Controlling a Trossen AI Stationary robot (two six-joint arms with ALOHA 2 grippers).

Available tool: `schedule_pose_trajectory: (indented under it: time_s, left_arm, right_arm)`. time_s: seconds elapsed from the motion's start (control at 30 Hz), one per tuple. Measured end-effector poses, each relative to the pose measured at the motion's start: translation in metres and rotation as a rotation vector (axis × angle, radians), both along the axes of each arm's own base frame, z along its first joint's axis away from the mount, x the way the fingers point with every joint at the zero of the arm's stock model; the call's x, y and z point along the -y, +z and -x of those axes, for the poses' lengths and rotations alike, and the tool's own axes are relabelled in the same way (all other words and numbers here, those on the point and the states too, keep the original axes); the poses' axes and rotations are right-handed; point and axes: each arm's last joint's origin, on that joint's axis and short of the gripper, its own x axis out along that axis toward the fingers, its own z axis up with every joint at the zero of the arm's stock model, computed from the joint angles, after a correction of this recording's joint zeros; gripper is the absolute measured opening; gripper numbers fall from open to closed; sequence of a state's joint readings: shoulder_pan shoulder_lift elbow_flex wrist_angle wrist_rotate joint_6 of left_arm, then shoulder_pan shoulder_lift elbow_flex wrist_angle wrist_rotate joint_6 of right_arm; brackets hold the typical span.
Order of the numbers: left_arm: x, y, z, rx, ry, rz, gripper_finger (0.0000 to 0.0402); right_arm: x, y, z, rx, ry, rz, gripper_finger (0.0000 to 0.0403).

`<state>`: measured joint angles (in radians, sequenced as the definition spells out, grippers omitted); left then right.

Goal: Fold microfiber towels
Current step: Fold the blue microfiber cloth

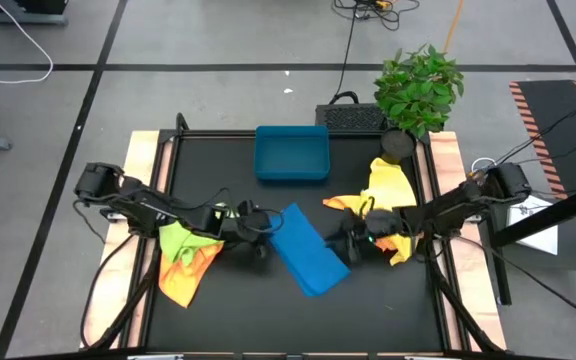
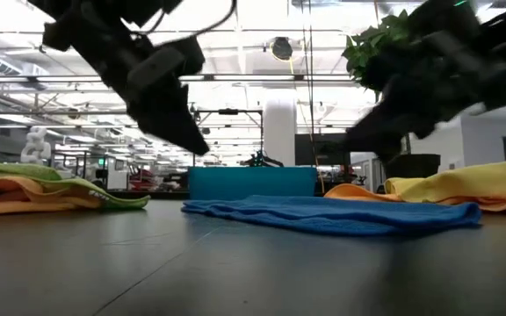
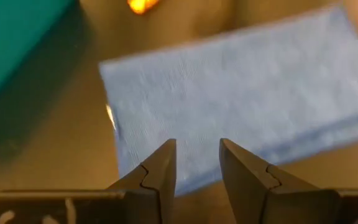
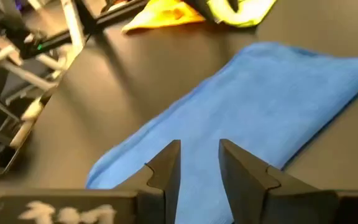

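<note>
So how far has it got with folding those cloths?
One looks done: the blue towel lies folded flat mid-table. Nothing is in hand; the left tool and right tool hang open just above it, gripping nothing. Still left: the crumpled green and orange towels on the left side and the yellow and orange heap on the right. The blue tray holds nothing.

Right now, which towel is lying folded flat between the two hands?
The blue towel, a neat flat strip mid-table. The lime and orange towels and the yellow towels lie crumpled at the sides.
</note>
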<state>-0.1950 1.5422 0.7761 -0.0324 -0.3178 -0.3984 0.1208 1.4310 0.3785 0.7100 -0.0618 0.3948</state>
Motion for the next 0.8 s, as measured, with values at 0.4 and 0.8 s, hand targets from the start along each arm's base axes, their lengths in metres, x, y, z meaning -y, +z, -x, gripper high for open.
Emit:
schedule_pose_trajectory:
  time_s: [0.4,0.8]
  left_arm:
    - [0.009,-0.036,-0.037,0.187,-0.044,0.119,0.0124]
    - [0.078,-0.059,-0.082,0.22,-0.35,0.126,0.0124]
  right_arm:
    - [0.032,0.004,-0.024,0.006,-0.011,0.07,0.0195]
    - [0.04,-0.004,-0.019,-0.078,-0.044,0.059,0.02]
